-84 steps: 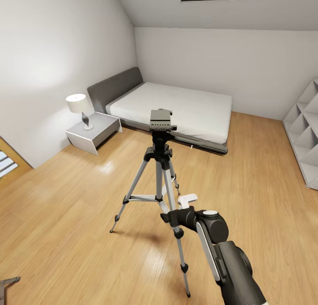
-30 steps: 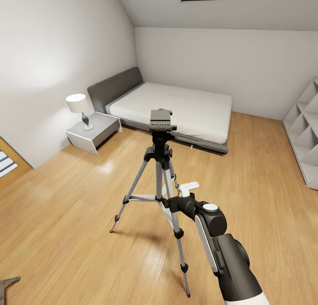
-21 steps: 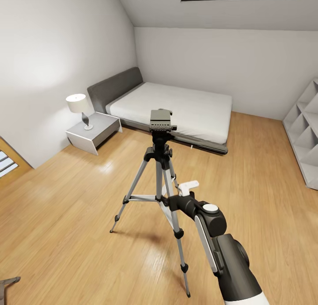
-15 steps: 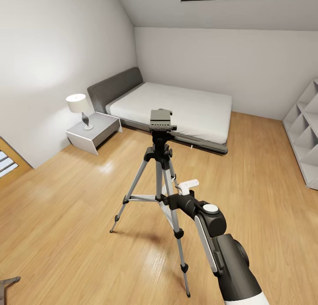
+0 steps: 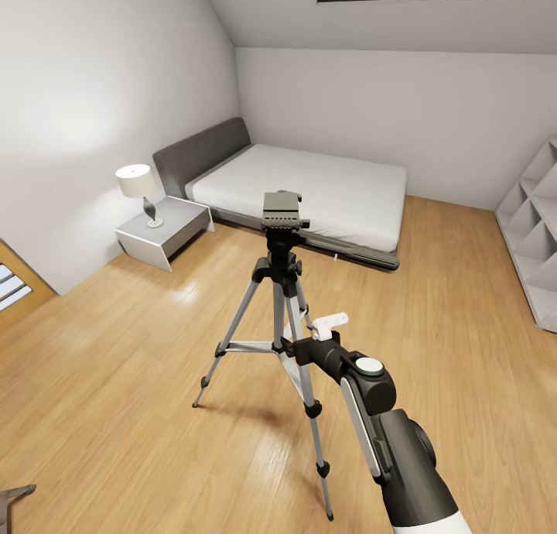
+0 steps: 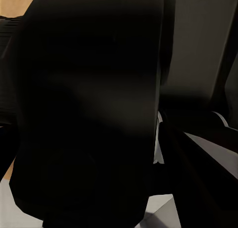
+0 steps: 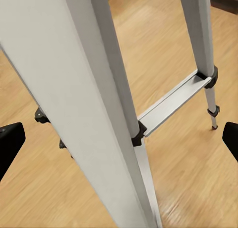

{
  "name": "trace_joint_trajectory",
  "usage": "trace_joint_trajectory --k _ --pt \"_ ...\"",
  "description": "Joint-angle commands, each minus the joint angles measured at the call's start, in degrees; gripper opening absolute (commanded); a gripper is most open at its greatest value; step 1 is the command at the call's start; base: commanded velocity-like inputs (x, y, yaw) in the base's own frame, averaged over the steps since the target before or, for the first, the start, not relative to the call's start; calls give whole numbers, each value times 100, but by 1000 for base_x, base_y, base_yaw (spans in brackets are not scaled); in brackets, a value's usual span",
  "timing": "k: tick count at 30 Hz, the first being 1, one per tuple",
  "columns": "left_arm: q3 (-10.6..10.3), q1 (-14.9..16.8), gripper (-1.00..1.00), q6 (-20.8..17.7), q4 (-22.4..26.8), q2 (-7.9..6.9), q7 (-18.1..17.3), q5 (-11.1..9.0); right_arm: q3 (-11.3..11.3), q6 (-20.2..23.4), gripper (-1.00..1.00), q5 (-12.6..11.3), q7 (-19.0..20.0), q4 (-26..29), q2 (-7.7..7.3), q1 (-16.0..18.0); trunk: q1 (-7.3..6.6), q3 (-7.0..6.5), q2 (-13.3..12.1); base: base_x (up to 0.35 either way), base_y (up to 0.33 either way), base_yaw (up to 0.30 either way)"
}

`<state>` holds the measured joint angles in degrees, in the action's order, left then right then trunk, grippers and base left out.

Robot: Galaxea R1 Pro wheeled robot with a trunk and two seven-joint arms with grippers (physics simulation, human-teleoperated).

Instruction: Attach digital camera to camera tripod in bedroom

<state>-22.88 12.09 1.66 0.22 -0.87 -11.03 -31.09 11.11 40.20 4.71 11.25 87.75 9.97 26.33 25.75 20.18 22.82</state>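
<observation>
Reaching forward, right claw open against camera tripod leg

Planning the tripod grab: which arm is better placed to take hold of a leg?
Right, probably. The right gripper is already at the camera tripod, its fingertips spread either side of a silver leg.

silver-legged camera tripod (black joints), grey bed, white mattress.

Right arm extended forward, right gripper with jaws spread wide apart
</observation>
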Motion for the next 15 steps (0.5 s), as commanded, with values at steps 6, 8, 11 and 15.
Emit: trace_joint_trajectory --k 6,8,11,15 --pt "-50 4 -100 19 -6 -1 -30 -49 -3 24 100 50 41 -23 3 8 3 9 10 0 0 0" --pt "-50 4 -100 19 -5 -1 -30 -48 -3 24 100 52 40 -65 3 26 3 9 10 0 0 0" --pt "-50 4 -100 19 -5 -1 -30 -47 -3 -43 -100 51 39 -256 3 125 3 9 10 0 0 0" --pt "-50 4 -100 19 -5 -1 -30 -49 -3 -282 -100 42 36 -489 3 191 3 9 10 0 0 0"
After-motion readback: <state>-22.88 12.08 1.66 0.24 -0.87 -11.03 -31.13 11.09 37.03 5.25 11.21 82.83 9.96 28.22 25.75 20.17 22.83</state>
